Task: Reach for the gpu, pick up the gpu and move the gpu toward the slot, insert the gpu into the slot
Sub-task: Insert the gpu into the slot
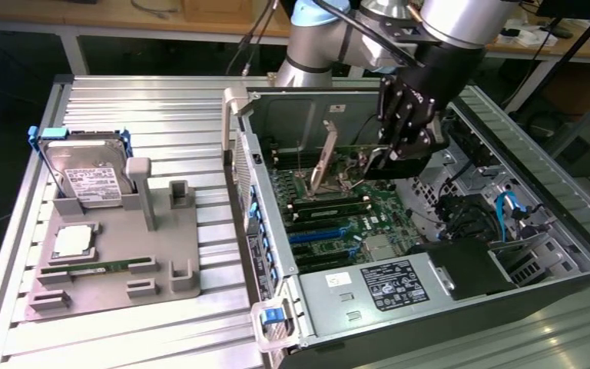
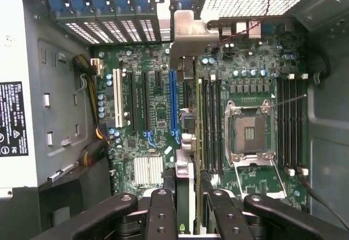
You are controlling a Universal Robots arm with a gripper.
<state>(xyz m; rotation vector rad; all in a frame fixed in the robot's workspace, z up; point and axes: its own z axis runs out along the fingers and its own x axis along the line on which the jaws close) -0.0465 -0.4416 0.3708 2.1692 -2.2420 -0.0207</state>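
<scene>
Edgewise, gpu (image 2: 185, 174) gripped by end effector (image 2: 188, 204), bracket (image 2: 188, 30) toward rear panel (image 2: 109, 27).

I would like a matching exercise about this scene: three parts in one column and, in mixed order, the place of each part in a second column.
Things:
1. gpu
2. hard drive
3. memory stick

Places:
A. standing upright in the grey holder
B. lying flat in the grey holder
C. held by the gripper inside the computer case

Pairs: 1-C; 2-A; 3-B
</scene>
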